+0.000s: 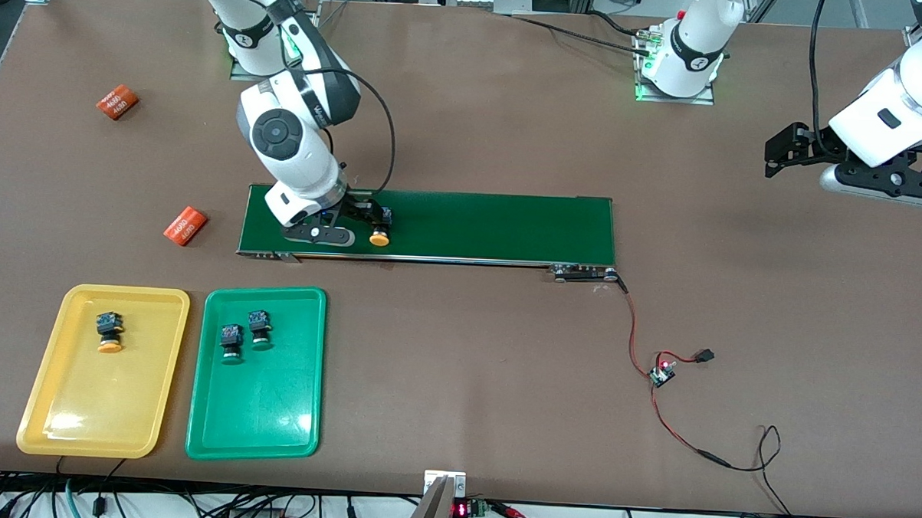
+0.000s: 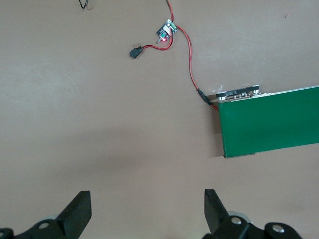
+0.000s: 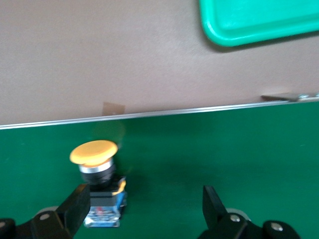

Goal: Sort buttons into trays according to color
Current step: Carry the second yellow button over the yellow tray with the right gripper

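Note:
A yellow-capped button (image 1: pixel 380 228) lies on its side on the conveyor belt (image 1: pixel 500 228) toward the right arm's end. My right gripper (image 1: pixel 364 216) is open and low over the belt. In the right wrist view the button (image 3: pixel 97 172) lies between the jaws, against one finger (image 3: pixel 75 206), with the gripper (image 3: pixel 144 206) not closed on it. The yellow tray (image 1: pixel 42 398) holds one yellow-capped button (image 1: pixel 109 332). The green tray (image 1: pixel 271 413) holds two green-capped buttons (image 1: pixel 230 344) (image 1: pixel 260 330). My left gripper (image 1: pixel 773 156) waits open and empty over bare table at the left arm's end (image 2: pixel 147 209).
Two orange blocks (image 1: pixel 117 101) (image 1: pixel 184 225) lie on the table near the right arm's end. A red-and-black wire with a small circuit board (image 1: pixel 662 371) runs from the belt's end toward the front camera; it also shows in the left wrist view (image 2: pixel 167 31).

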Robot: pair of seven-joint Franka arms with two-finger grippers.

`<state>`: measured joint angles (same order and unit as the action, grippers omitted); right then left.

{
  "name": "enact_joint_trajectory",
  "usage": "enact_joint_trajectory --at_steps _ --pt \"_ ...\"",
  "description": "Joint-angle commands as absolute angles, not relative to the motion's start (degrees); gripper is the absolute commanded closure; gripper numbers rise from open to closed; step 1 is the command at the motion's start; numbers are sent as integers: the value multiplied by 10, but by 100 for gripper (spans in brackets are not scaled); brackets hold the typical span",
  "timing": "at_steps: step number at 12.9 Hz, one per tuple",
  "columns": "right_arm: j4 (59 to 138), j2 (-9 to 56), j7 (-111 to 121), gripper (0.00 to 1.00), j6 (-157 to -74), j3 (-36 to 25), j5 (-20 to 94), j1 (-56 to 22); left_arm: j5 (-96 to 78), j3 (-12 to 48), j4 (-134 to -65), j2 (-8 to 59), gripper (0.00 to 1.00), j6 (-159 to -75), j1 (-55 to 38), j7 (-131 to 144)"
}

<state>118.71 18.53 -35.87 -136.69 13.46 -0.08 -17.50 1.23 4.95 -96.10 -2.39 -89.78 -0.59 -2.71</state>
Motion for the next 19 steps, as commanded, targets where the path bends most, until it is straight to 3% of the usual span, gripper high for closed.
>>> enact_joint_trajectory --at_steps 1,8,10,13,14,19 --pt "1191 193 -374 0 -1379 141 2 -182 8 51 -939 -13 0 -880 -6 -9" --pt "1190 226 -373 2 -1411 142 -1 -182 8 57 -938 -13 0 -879 -7 -4" --pt "1190 226 -367 30 -1410 142 -4 -181 8 57 -938 -13 0 -879 -7 -4" --pt "1187 224 -350 88 -1406 141 -4 -175 8 57 -938 -13 0 -880 -7 -4" --pt "1179 219 -345 98 -1403 140 -4 -169 8 57 -938 -13 0 -879 -7 -4" --pt "1048 218 -206 98 -1243 106 -11 -121 8 59 -935 -13 0 -879 -7 -4"
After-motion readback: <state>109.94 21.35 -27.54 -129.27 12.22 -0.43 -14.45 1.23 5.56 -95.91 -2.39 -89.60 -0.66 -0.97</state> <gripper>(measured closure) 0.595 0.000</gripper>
